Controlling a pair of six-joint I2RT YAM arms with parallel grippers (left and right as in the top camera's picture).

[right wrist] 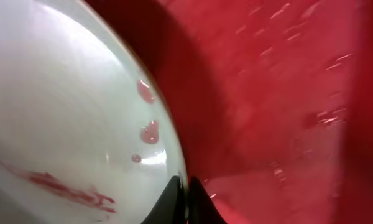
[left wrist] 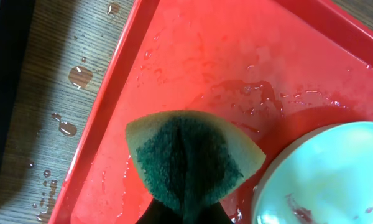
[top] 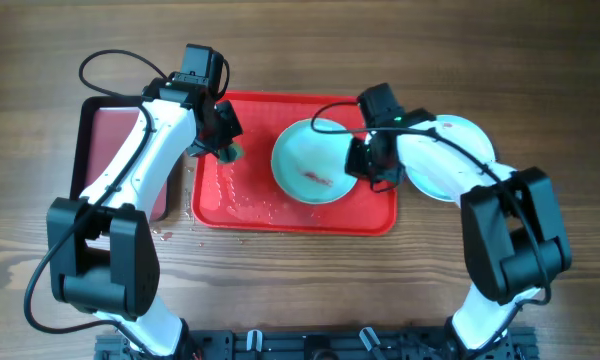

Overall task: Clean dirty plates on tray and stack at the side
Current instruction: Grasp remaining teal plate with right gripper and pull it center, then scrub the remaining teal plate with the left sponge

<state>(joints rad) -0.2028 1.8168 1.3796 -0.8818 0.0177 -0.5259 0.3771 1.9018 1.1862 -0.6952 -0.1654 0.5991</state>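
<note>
A light blue plate (top: 312,160) with a reddish smear sits on the right part of the red tray (top: 240,205). My right gripper (top: 362,160) is shut on that plate's right rim (right wrist: 174,155), one finger on each side of the edge. My left gripper (top: 225,148) is shut on a yellow and green sponge (left wrist: 189,155) and holds it over the tray's wet left part (left wrist: 193,56), just left of the plate (left wrist: 329,180). More plates (top: 450,160), light blue and white, lie stacked on the table right of the tray, partly hidden by my right arm.
A smaller black-rimmed tray with maroon inside (top: 105,140) stands left of the red tray. Water drops (left wrist: 79,76) lie on the wooden table between the two trays and by the red tray's front left corner (top: 165,232).
</note>
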